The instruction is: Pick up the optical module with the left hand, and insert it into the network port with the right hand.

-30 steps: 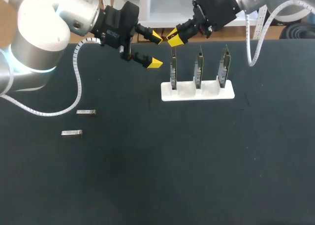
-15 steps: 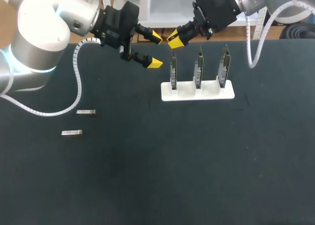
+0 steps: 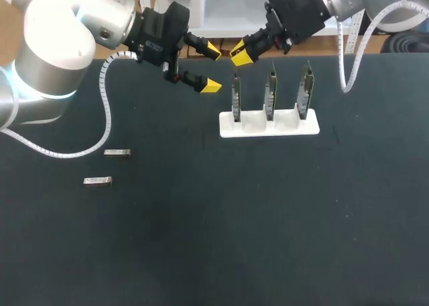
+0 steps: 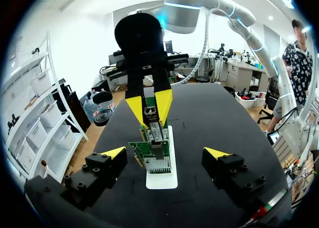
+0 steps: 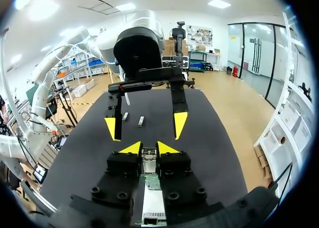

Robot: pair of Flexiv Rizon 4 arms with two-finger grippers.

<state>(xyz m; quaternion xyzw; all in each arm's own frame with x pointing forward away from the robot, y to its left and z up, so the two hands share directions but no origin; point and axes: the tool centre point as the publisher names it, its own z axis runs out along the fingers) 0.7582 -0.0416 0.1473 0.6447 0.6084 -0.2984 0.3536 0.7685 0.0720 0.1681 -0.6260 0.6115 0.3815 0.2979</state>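
Since the right tool [image 3: 240, 53] looks clenched on the module [image 5: 148, 156] just above the port [image 4: 153, 133] of the end board [image 3: 236, 98] in the rack [image 3: 269, 126], I would square it to that port and press straight and gently, while the released left tool [image 3: 212, 67], hovering beside, gives room.

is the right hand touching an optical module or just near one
Touching. The right wrist view shows the optical module pinched between both yellow fingertips of the right hand.
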